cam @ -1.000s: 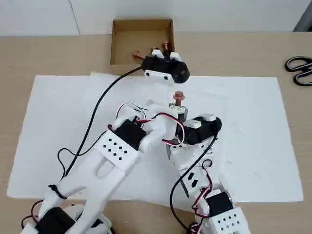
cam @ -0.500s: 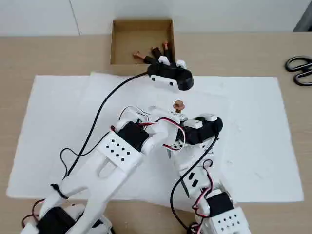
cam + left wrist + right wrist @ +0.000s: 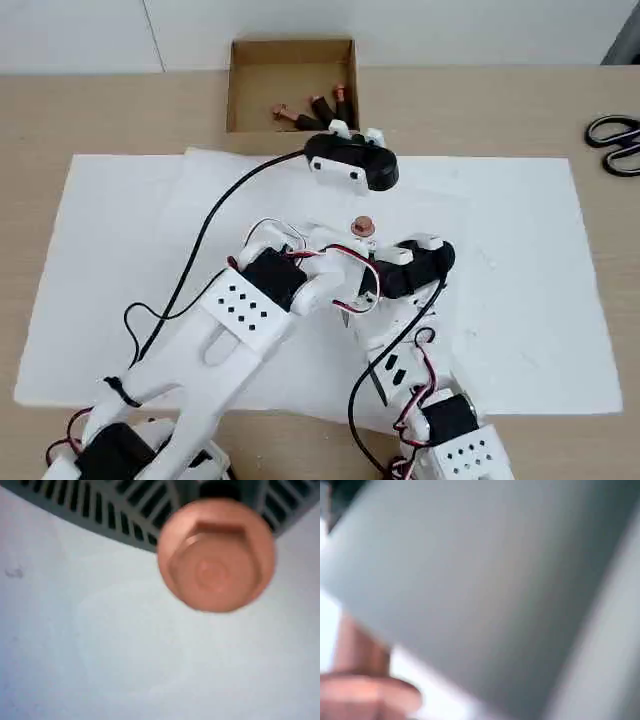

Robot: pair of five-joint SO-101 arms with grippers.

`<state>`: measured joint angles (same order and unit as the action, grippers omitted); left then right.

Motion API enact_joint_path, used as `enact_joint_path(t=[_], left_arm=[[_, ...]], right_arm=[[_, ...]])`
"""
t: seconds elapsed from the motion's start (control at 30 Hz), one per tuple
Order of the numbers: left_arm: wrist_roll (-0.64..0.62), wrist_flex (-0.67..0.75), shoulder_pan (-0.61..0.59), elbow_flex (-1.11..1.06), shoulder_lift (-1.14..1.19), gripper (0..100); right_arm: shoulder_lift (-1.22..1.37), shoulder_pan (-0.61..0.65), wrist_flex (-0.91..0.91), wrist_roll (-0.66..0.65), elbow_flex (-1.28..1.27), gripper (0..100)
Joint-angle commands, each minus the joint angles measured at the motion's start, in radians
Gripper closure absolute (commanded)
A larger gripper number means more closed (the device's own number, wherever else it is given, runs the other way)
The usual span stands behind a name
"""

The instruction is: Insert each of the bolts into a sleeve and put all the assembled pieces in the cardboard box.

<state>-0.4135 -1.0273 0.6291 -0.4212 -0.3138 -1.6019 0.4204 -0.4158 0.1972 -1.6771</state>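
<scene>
1. At the far left I see the bare wooden worktop (image 3: pixel 40 110). A white sheet (image 3: pixel 110 230) covers most of its middle
2. My left arm (image 3: pixel 235 320) comes up from the near left corner and lies across the sheet. The left hand (image 3: pixel 338 250) sits at the sheet's middle, right beside the bolt (image 3: pixel 363 226). I cannot tell whether that hand is clenched or released
3. The cardboard box (image 3: pixel 240 90) stands open at the far edge, just beyond the sheet. Three assembled pieces (image 3: pixel 312 107), copper heads on dark sleeves, lie in its near right corner
4. The left arm's black camera housing (image 3: pixel 352 162) hangs between the box and the bolt, just off the box's near right corner
5. The bolt stands upright between my two hands, head up and shank hidden. In the left wrist view its hex head (image 3: pixel 216 555) faces me close up, with a ribbed grey part (image 3: pixel 100 510) behind it
6. The right hand (image 3: pixel 378 272) is just right of the bolt, and the right arm (image 3: pixel 440 420) rises from the near edge. I cannot tell its grip. The right wrist view gives a blurred copper shape (image 3: pixel 355 680) beside a grey surface (image 3: pixel 485 595)
7. Black-handled scissors (image 3: pixel 612 143) lie at the far right on bare worktop, well apart from everything else
</scene>
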Motion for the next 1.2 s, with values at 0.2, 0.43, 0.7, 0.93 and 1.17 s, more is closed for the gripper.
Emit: enact_joint_path(t=[0.2, 0.43, 0.7, 0.93, 1.17], left_arm=[[-0.044, -0.018, 0.002, 0.058, -0.017, 70], [-0.077, -0.023, -0.066, 0.12, -0.017, 69], [-0.087, -0.026, -0.265, 0.145, -0.017, 69], [-0.064, -0.141, -0.399, 0.173, -0.012, 69], [-0.035, -0.222, -0.414, 0.173, -0.011, 69]], right_arm=[[-0.016, -0.004, 0.004, 0.005, 0.009, 99.5], [-0.016, -0.004, 0.004, 0.005, 0.009, 99.5], [-0.013, -0.012, 0.002, 0.003, 0.014, 99.5], [0.048, -0.07, -0.189, -0.089, 0.299, 99.5], [0.524, -0.11, -0.272, -0.218, 0.81, 99.5]])
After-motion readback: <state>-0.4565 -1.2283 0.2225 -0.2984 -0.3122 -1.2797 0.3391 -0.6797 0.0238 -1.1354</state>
